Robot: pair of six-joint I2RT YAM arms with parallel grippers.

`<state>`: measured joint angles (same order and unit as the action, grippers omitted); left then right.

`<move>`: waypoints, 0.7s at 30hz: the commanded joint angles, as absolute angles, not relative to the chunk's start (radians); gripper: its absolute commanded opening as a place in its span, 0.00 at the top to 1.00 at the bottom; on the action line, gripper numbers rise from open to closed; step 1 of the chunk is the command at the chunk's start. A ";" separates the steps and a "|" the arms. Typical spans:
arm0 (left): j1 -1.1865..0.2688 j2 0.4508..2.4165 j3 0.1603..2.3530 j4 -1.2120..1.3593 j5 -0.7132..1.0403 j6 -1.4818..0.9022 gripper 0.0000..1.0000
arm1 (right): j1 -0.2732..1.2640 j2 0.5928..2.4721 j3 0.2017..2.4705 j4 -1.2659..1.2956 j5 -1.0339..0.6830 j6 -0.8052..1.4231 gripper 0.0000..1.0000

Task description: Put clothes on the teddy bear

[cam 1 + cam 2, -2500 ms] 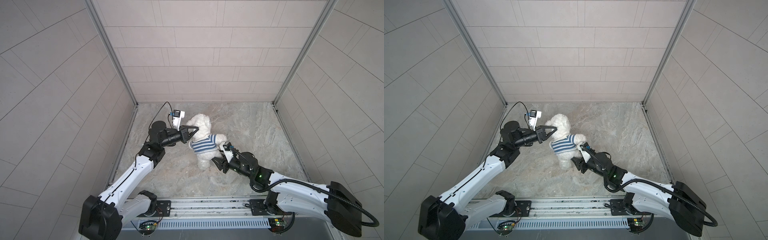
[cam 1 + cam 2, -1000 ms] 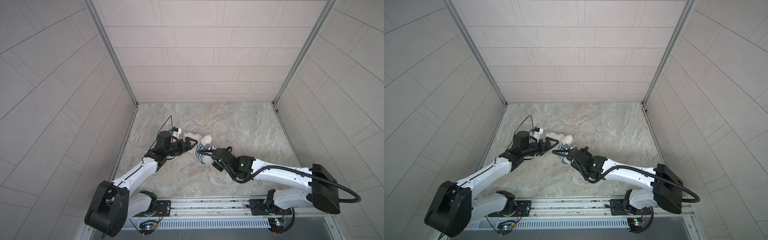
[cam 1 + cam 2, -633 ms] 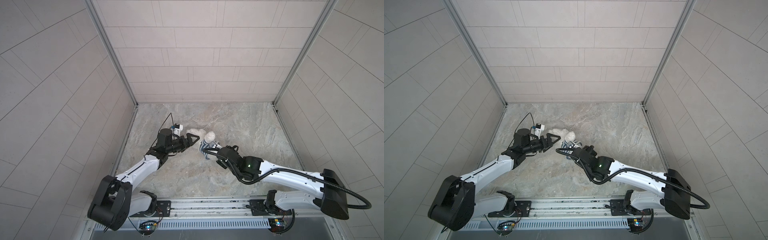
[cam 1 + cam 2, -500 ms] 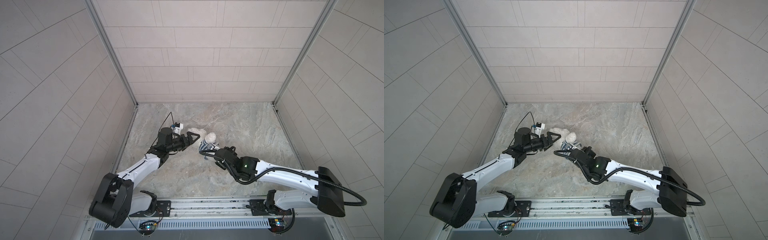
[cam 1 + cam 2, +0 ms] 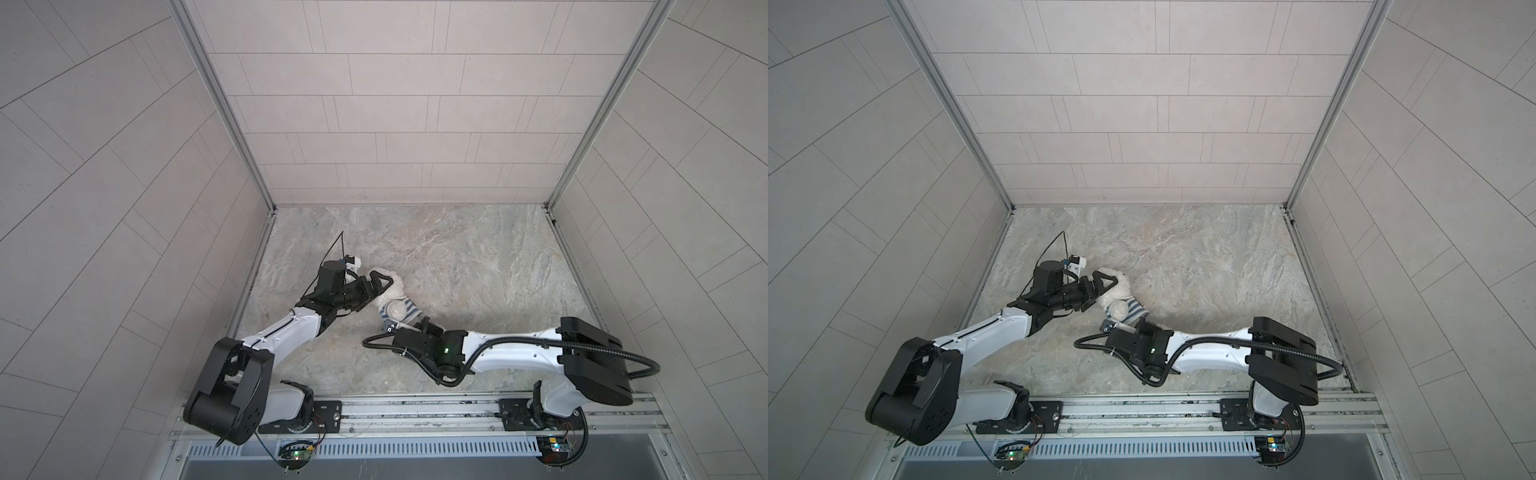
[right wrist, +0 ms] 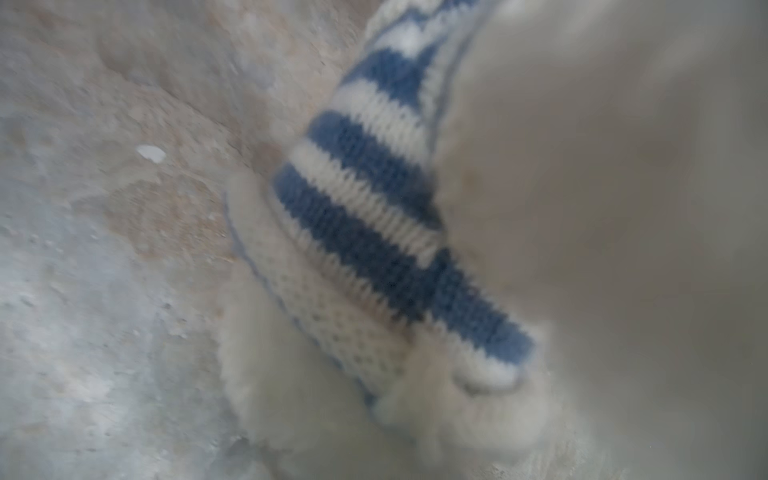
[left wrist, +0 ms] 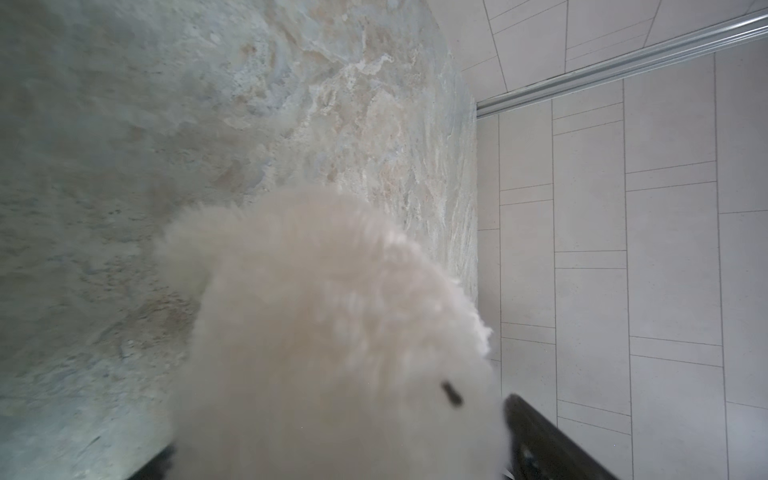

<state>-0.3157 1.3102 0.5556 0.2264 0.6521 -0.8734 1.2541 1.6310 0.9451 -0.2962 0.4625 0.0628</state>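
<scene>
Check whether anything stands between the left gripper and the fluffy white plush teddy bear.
Nothing visible does. The left gripper stands open with the head of the fluffy white plush teddy bear between its black fingers; only fur fills that gap in the left wrist view.

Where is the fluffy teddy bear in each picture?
In a top view: the teddy bear lies left of the middle, between the two arms' ends.
In a top view: same place, a little further left.
Left wrist view: close up, a big blurry white fluff.
Right wrist view: blurry cream fur beside the striped shirt.
Shared landmark: the marbled table under it, seen in all four.
</scene>
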 commanded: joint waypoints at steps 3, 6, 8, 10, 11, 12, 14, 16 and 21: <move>-0.290 1.271 0.517 0.147 0.661 -0.821 0.00 | 1.287 1.655 0.969 -0.209 0.385 0.175 0.63; -0.284 1.263 0.517 0.112 0.645 -0.794 0.00 | 1.290 1.630 0.944 -0.159 0.344 0.209 0.55; -0.282 1.262 0.514 0.110 0.646 -0.787 0.00 | 1.289 1.611 0.930 -0.138 0.318 0.224 0.49; -0.281 1.268 0.509 0.116 0.659 -0.779 0.00 | 1.290 1.588 0.912 -0.108 0.275 0.237 0.42; -0.281 1.272 0.510 0.118 0.667 -0.773 0.00 | 1.290 1.576 0.901 -0.087 0.247 0.240 0.40; -0.281 1.275 0.511 0.118 0.673 -0.768 0.00 | 1.290 1.565 0.893 -0.071 0.220 0.248 0.38; -0.279 1.274 0.511 0.111 0.674 -0.756 0.00 | 1.288 1.534 0.880 -0.044 0.186 0.286 0.37; -0.279 1.272 0.514 0.094 0.671 -0.741 0.00 | 1.281 1.488 0.852 0.008 0.147 0.321 0.30; -0.273 1.256 0.514 0.049 0.668 -0.719 0.00 | 1.253 1.348 0.716 0.232 0.131 0.386 0.22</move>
